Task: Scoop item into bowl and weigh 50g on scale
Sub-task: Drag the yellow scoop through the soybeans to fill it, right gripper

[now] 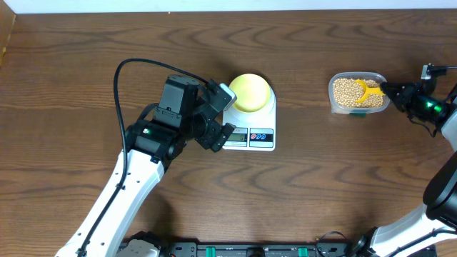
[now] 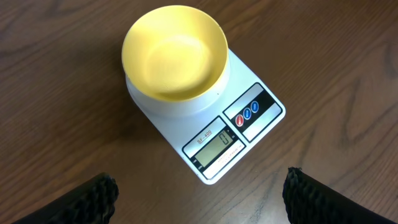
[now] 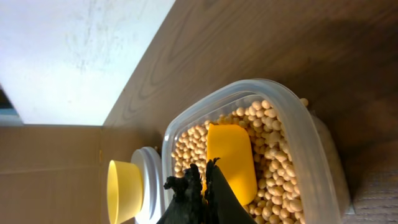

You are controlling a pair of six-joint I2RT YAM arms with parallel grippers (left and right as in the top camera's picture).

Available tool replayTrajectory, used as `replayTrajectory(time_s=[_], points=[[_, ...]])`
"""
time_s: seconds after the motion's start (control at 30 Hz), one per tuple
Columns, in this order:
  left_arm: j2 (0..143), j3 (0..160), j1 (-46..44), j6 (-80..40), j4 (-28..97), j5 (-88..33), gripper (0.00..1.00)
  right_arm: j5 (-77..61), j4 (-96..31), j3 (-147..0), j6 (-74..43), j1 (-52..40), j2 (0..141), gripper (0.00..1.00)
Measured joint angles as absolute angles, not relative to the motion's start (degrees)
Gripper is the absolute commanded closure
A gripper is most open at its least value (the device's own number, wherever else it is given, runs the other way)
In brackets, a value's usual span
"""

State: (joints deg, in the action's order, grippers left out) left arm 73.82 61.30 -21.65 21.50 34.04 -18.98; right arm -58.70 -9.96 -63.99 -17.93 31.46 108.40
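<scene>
Your right gripper [image 3: 198, 186] has its jaws clamped on the scoop [image 3: 231, 158] in the tub [image 1: 335, 103] of beans [image 1: 348, 91]. Your left gripper [image 2: 199, 193] hangs wide open, holding nothing, above the scale [image 2: 214, 127] carrying the empty bowl [image 2: 174, 53].

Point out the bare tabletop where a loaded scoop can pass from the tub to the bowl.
Bare wood lies between the scale and the tub, and along the table's near side. It is crowded at the scale's left, where the open left claw hovers, and at the tub, where the right claw grips the scoop.
</scene>
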Motion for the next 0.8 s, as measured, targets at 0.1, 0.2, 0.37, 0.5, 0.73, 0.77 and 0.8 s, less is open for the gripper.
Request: replayTrajectory(time_s=[0.1, 0.2, 0.37, 0.5, 0.73, 0.77, 0.8], points=[[73.8, 61.3, -21.6, 21.5, 34.0, -19.0, 0.13, -59.4, -9.7, -64.0, -18.3, 31.7, 108.4, 0.99], [73.8, 61.3, -21.6, 21.5, 34.0, -19.0, 0.13, -60.1, -8.5, -64.0, -19.1, 32.4, 108.4, 0.99], [73.8, 61.3, -21.6, 21.5, 34.0, -19.0, 0.13, -62.1, -5.7, -64.0, -21.4, 33.8, 108.4, 0.99], [73.8, 61.3, -21.6, 21.5, 34.0, -19.0, 0.13, -62.8, -5.5, -64.0, -22.6, 34.3, 108.4, 0.99], [73.8, 61.3, -21.6, 21.5, 34.0, -19.0, 0.13, -64.1, -5.4, -64.0, -23.3, 34.3, 108.4, 0.99], [73.8, 61.3, -21.6, 21.5, 34.0, -19.0, 0.13, -64.3, -5.3, -64.0, -23.4, 34.3, 108.4, 0.99], [73.8, 61.3, -21.6, 21.5, 34.0, -19.0, 0.13, -64.7, -5.2, -64.0, -23.5, 34.3, 108.4, 0.99]])
